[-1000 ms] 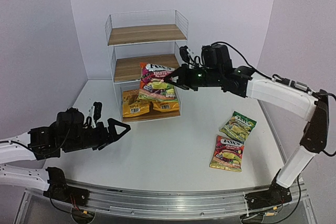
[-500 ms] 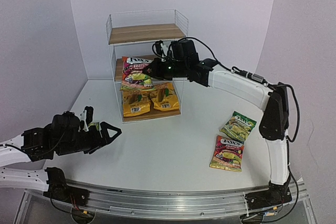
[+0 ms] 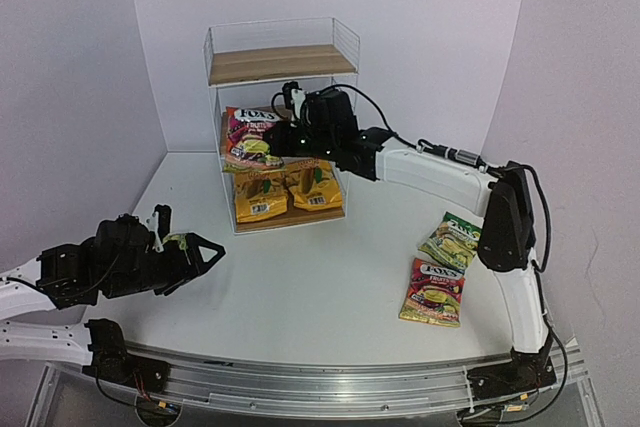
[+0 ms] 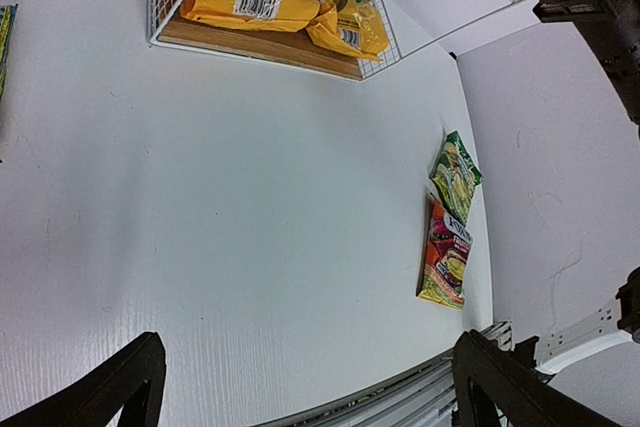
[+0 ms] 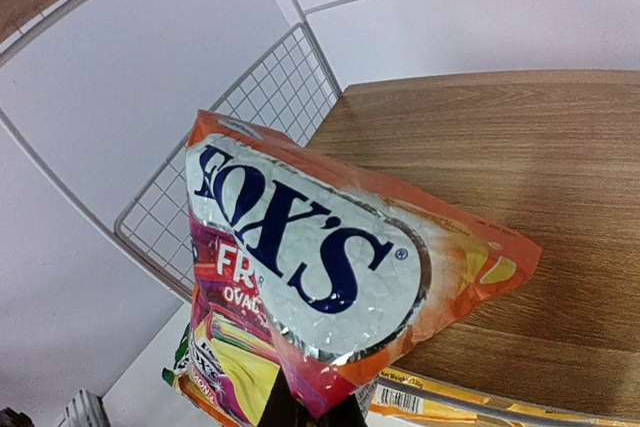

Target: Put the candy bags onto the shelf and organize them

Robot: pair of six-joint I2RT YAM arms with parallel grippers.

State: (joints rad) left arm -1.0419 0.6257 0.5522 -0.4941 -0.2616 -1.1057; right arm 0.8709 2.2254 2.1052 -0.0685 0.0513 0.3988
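Right arm (image 3: pixel 430 169) reaches level into the shelf (image 3: pixel 280 64), middle tier — jaws shut on red FOX'S bag (image 5: pixel 320 267), just ahead of them over the board (image 5: pixel 480 147). Left arm (image 3: pixel 100 262) low, jaws wide open — empty.

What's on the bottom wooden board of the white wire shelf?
Left yellow-orange glossy candy bag and right yellow-orange candy bag, side by side. Board behind them is covered.

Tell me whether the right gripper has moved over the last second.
Yes. The right gripper, shut on a red FOX'S bag, has swung left, from the right front edge of the shelf into its middle tier.
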